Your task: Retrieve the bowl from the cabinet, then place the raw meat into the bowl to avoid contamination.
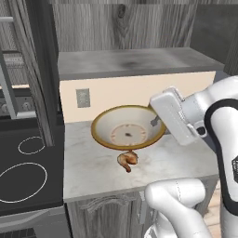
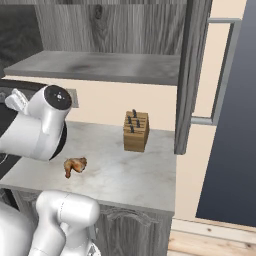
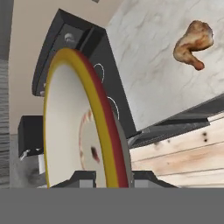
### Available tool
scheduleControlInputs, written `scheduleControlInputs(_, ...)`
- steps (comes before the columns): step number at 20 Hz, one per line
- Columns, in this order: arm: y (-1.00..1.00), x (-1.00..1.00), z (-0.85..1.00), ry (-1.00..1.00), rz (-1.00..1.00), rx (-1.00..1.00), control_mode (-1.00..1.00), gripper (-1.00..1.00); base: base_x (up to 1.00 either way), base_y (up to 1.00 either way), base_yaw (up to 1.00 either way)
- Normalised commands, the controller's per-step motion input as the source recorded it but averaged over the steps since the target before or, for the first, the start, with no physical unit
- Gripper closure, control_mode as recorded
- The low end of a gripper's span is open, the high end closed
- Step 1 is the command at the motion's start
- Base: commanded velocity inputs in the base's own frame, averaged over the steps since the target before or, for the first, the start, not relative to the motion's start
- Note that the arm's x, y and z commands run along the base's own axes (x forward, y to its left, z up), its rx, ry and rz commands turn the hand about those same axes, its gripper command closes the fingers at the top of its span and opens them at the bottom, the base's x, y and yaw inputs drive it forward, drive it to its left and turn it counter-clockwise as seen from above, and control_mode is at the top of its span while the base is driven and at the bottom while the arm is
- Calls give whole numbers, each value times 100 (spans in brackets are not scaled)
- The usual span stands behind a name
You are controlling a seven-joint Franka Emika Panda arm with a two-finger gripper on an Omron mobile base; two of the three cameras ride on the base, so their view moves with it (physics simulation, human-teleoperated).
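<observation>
Bowl, round, shallow, yellow-brown rimmed

beige bowl with yellow-brown rim; golden-brown raw meat; pale marbled counter.

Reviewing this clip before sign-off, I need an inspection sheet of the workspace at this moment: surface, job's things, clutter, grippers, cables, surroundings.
Surface: pale marble counter, faint stain near the meat.
Job's things: bowl held tilted over the counter, out of the cabinet, whose door stands open; raw meat lies on the counter, below the bowl in the left base view, not in it.
Clutter: knife block upright near the wall.
Grippers: gripper shut on the bowl's rim.
Cables: nothing seen.
Surroundings: black stove top beside the counter; wall outlet; wooden floor.
</observation>
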Motion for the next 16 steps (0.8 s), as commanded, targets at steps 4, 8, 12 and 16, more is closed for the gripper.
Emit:
scheduleControlInputs(4, 0, 49, -20, -4, 10, 0, -100, 100, 0, 0, 0)
scheduleControlInputs(8, -14, 57, -17, -5, 1, 0, -100, 100, 0, 0, 0)
scheduleControlInputs(12, -28, 52, -28, 0, -1, 0, -100, 100, 0, 0, 0)
scheduleControlInputs(16, -27, 33, -36, 0, -2, -1, -100, 100, 0, 0, 0)
